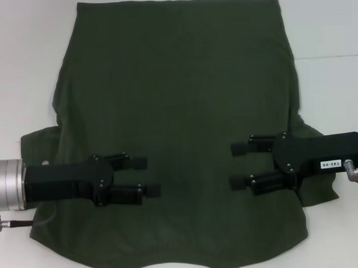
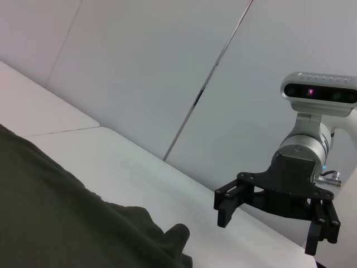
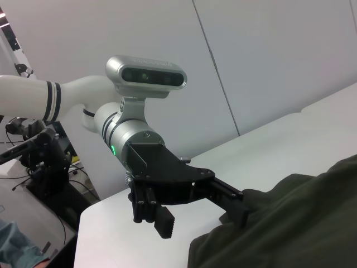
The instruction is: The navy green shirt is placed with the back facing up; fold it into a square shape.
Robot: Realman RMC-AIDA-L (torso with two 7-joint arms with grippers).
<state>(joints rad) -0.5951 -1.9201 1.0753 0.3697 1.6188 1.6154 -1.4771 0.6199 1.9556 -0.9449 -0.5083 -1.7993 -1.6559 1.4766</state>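
Note:
The navy green shirt (image 1: 177, 93) lies spread flat on the white table (image 1: 23, 57), plain side up, no lettering showing. Its neckline is at the near edge, its hem at the far edge, and its sleeves stick out left and right. My left gripper (image 1: 152, 176) hovers over the shirt's near left part, open and empty, pointing right. My right gripper (image 1: 232, 165) hovers over the near right part, open and empty, pointing left. The left wrist view shows the shirt (image 2: 67, 223) and the right gripper (image 2: 268, 231). The right wrist view shows the shirt (image 3: 290, 223) and the left gripper (image 3: 203, 220).
Bare white tabletop shows on both sides of the shirt and at the far corners. A seam in the table (image 1: 329, 57) runs on the right. Grey wall panels stand behind, and a dark equipment stand (image 3: 39, 162) is beyond the table's left side.

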